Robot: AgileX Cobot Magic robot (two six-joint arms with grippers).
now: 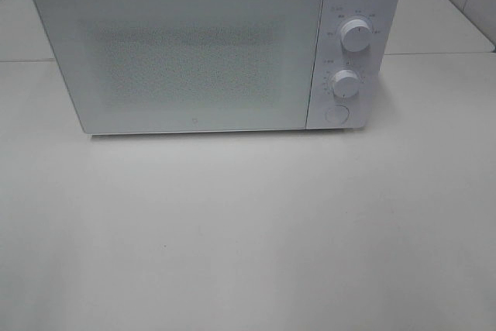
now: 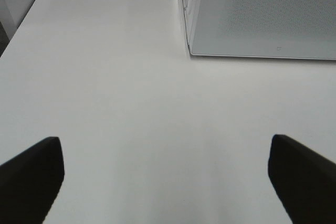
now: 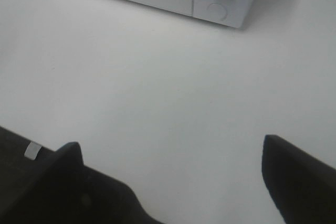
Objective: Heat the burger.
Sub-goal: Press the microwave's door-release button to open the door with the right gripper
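Left gripper (image 2: 164, 145) hangs released, its two dark fingers (image 2: 31, 174) spread wide above the plain white bench (image 2: 131, 77) with nothing between them. Right gripper (image 3: 170, 142) is also released: its dark fingers (image 3: 296, 177) stand far apart over the bench and hold nothing. A small pale tag (image 3: 33, 150) sits on the dark body beside one finger.

In the high view a white box-shaped microwave oven (image 1: 186, 52) stands on the far part of the bench. Its flat pale glass door (image 1: 178, 5) is shut, and a fine dotted mesh panel (image 1: 186, 56) fills the middle of it. Nothing can be made out behind that mesh. To the right of the door is the control strip, with an upper round white knob (image 1: 356, 36), a lower round white knob (image 1: 346, 83) under it, and a round white push button (image 1: 336, 114) at the bottom.

The left wrist view takes in the oven's front corner on the side away from the controls, and the right wrist view takes in the knob end.

Where the burger is cannot be told, as no view shows it, and the shut door hides whatever is inside the oven
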